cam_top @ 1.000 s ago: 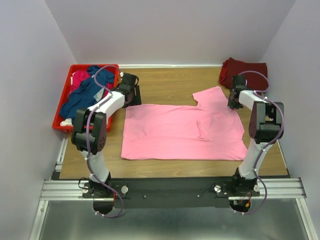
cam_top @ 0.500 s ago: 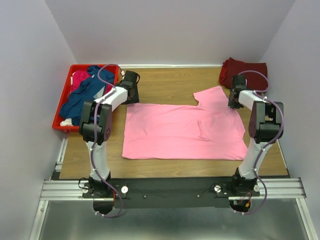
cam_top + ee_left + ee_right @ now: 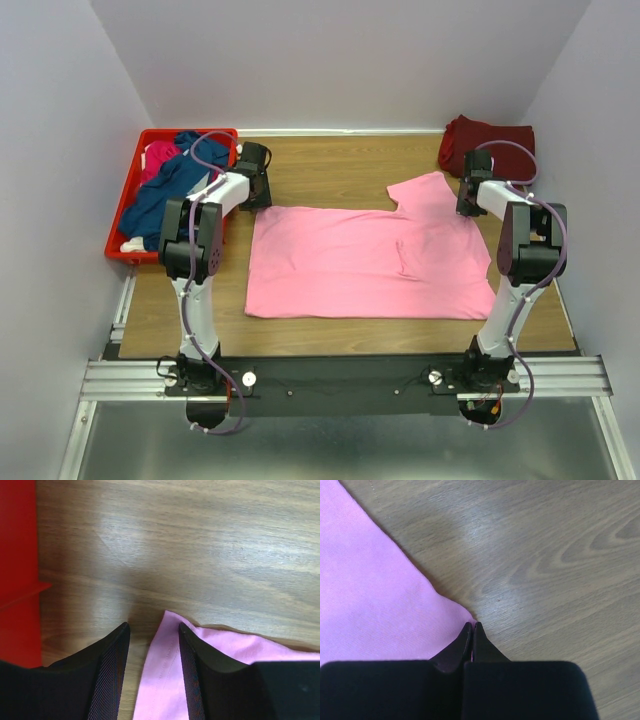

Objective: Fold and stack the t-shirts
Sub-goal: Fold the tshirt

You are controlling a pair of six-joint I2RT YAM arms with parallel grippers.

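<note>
The light pink t-shirt [image 3: 365, 262] lies spread flat on the wooden table. My left gripper [image 3: 256, 197] is open at the shirt's far left corner; in the left wrist view the pink corner [image 3: 167, 672] lies between the two fingers [image 3: 112, 672]. My right gripper [image 3: 464, 208] is shut on the shirt's far right edge; the right wrist view shows pink cloth [image 3: 380, 605] pinched at the closed tips [image 3: 471, 627]. The dark maroon t-shirt [image 3: 487, 145] sits bunched at the far right corner. The navy blue t-shirt [image 3: 170, 185] and the magenta t-shirt [image 3: 156, 158] lie in the red crate.
The red plastic crate [image 3: 125, 205] stands on the table's far left corner, close beside my left arm; its wall shows in the left wrist view [image 3: 17, 575]. White walls close the table in at the back and sides.
My left gripper has shifted slightly left and come down over the pink shirt's far left corner and now straddles it. The right gripper and the shirt have not moved.
</note>
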